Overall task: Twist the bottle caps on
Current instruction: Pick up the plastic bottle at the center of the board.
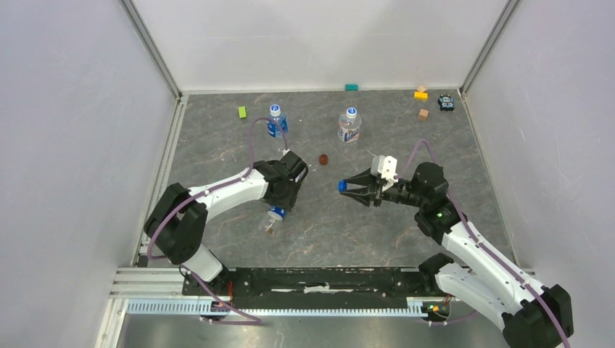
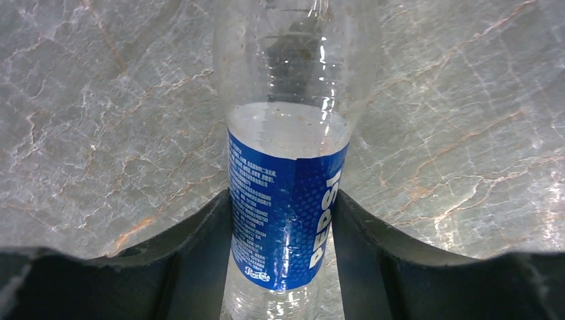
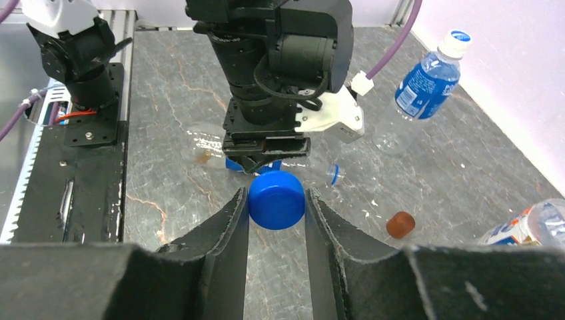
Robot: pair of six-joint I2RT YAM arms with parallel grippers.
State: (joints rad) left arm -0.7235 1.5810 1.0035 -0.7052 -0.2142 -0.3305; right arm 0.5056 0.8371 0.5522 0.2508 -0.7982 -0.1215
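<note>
A clear bottle with a blue wrap label lies on its side on the table, and my left gripper is closing on its labelled middle, one finger against each side. From above, that bottle pokes out under the left gripper, with no cap on its neck. My right gripper is shut on a solid blue bottle cap and holds it above the table, right of the lying bottle. Two capped bottles stand at the back.
A dark red-brown disc lies between the two grippers. Toy blocks sit along the back: green, teal, yellow, tan, and a dark toy. White walls close in the table.
</note>
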